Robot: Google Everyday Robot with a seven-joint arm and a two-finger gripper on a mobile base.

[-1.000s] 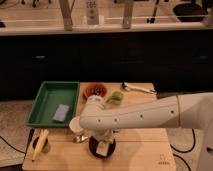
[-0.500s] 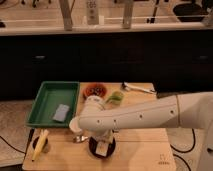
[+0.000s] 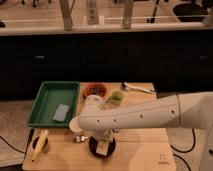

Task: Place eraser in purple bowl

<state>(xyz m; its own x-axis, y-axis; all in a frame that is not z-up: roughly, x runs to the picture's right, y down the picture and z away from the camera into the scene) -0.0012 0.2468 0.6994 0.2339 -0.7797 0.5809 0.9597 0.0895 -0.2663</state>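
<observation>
1. Table [image 3: 142,150]: wooden.
2. Front left corner: a long yellow item [image 3: 40,145] lies here.
3. Front centre: the purple bowl [image 3: 93,150] stands here.
4. Gripper [image 3: 102,146]: it points down into the bowl from the white arm [image 3: 145,114], which enters from the right.
5. Jaws: closed on the eraser [image 3: 102,149]. The pale block shows at the fingertips, inside the bowl's rim. Whether it touches the bowl floor cannot be told.
6. Rear left: a green tray [image 3: 50,97] holds a grey-blue rectangle [image 3: 61,113].
7. Right of the tray: a reddish-brown bowl [image 3: 95,91], then a green bowl [image 3: 116,97].
</observation>
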